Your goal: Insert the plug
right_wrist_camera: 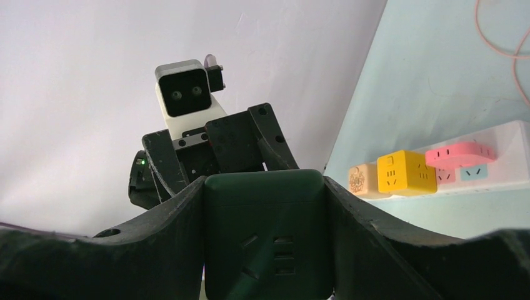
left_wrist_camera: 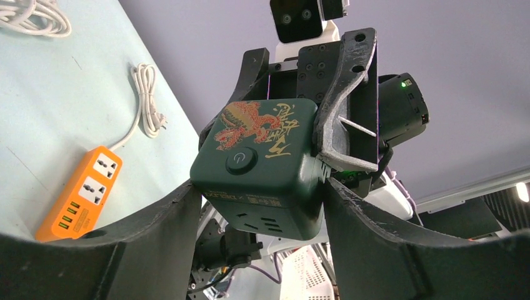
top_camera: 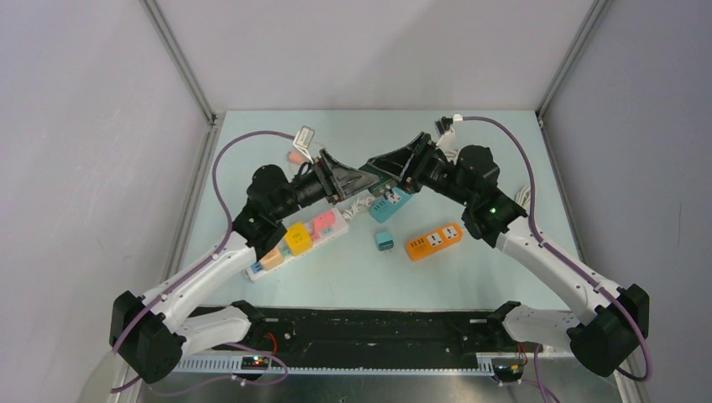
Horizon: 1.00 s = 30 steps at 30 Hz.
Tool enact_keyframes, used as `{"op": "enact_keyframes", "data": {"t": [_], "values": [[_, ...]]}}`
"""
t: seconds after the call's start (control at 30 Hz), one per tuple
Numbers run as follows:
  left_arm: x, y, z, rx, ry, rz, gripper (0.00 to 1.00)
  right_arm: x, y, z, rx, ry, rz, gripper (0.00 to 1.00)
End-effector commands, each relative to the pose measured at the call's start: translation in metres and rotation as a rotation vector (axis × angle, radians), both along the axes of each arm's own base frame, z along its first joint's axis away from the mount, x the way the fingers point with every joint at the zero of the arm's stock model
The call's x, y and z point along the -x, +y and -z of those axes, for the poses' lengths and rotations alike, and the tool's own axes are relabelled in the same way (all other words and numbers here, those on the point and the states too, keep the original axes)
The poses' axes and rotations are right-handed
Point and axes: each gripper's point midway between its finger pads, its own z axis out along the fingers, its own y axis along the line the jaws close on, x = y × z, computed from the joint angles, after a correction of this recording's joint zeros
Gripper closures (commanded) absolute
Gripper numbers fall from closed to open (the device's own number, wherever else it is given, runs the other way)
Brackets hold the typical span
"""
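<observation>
Progress: my left gripper [left_wrist_camera: 259, 187] and right gripper [right_wrist_camera: 262, 181] both pinch the dark green plastic cube plug [left_wrist_camera: 256, 156] with dragon print, mid-air above the pale green table [top_camera: 470, 277]; insertion not yet started, I judge.

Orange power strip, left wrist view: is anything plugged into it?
No, the sockets on the orange power strip show bare, with nothing inserted.

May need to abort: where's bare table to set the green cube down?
Bare: near band of table, between orange strip and base rail. Crowded: centre, with white strip, teal cube, and left gripper and right gripper on green cube.
</observation>
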Motion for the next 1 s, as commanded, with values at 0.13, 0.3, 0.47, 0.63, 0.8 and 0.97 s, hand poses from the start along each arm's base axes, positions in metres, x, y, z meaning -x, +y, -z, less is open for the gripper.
{"op": "enact_keyframes", "data": {"t": [0.13,0.3,0.47,0.63,0.8,0.97], "values": [[0.021,-0.010,-0.014,0.060,-0.014,0.130,0.34,0.005,0.009,-0.025,-0.073,-0.045,-0.013,0.50],[0.026,-0.011,-0.018,0.102,-0.004,0.162,0.30,0.006,0.007,-0.030,-0.104,-0.050,-0.006,0.50],[0.035,-0.013,-0.022,0.157,0.032,0.226,0.24,0.007,0.006,-0.032,-0.124,-0.051,-0.014,0.47],[0.040,-0.012,-0.030,0.193,0.029,0.255,0.31,0.009,0.006,-0.031,-0.127,-0.047,-0.031,0.46],[0.037,-0.007,-0.029,0.205,0.040,0.228,0.44,0.008,0.002,-0.031,-0.134,-0.045,-0.022,0.46],[0.034,-0.002,-0.027,0.211,0.036,0.199,0.55,0.008,0.002,-0.030,-0.139,-0.041,-0.025,0.44]]}}
